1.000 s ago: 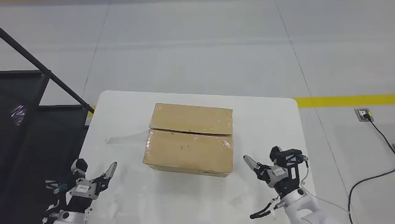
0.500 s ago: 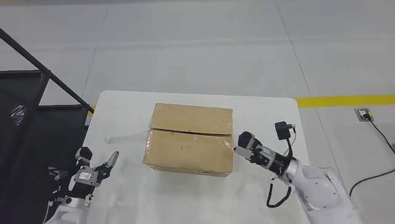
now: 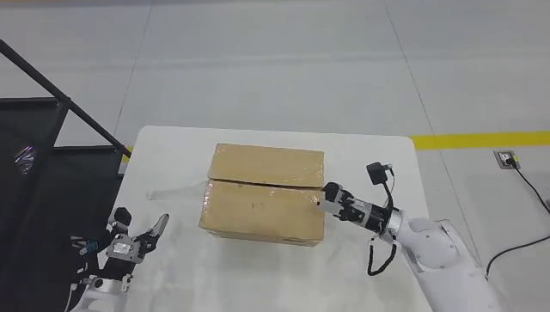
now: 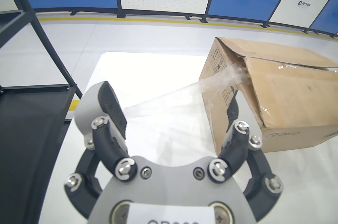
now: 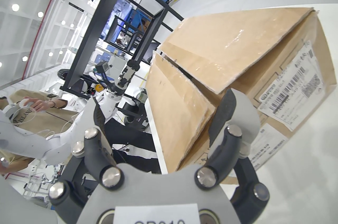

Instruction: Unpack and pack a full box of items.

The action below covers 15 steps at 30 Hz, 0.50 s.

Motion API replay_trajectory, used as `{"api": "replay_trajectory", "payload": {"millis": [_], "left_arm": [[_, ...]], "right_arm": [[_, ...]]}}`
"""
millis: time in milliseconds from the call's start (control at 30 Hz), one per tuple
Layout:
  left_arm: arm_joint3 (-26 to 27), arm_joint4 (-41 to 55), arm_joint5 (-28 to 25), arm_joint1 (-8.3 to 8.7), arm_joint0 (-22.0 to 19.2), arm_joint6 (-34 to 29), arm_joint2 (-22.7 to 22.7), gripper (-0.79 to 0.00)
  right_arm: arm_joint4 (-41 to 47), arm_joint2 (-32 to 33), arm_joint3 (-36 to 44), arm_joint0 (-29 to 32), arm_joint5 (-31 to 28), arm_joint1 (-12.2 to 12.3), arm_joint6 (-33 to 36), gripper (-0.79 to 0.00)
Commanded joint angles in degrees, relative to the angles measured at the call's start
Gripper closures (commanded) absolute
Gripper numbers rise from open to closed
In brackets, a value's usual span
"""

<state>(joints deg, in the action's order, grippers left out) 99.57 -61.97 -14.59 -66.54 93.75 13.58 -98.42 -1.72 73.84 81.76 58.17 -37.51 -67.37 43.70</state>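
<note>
Centrally on the white table [image 3: 378,153] sits the cardboard box [image 3: 265,193], flaps down, with a strip of clear tape [image 4: 182,93] trailing from its left end. The right gripper [image 3: 326,196] is at the box's right end, fingers apart astride the near flap's corner. The left gripper [image 3: 142,222] hovers well apart from the box, spread and empty.
</note>
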Motion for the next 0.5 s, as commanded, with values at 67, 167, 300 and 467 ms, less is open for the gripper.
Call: {"api": "replay_trajectory", "payload": {"millis": [67,167,300,467], "left_arm": [[0.2,-0.3,0.2,-0.11,-0.2,-0.4,0.6,-0.785],[0.6,-0.5,0.3,-0.18,-0.4,-0.5,0.9,-0.785],[1.5,-0.9,0.4,-0.27,-0.3,-0.3,1.1,-0.785],[3.2,-1.5,-0.7,-0.25,0.5,0.3,0.5,-0.785]], "right_arm": [[8.5,0.2,0.4,-0.1,-3.1,0.4,5.7,-0.785],[14.5,0.8,1.2,0.0,-4.6,1.0,11.1,-0.785],[20.2,1.3,3.9,0.8,-4.7,1.9,18.4,-0.785],[17.4,0.7,12.5,3.7,-1.0,4.2,22.1,-0.785]]}}
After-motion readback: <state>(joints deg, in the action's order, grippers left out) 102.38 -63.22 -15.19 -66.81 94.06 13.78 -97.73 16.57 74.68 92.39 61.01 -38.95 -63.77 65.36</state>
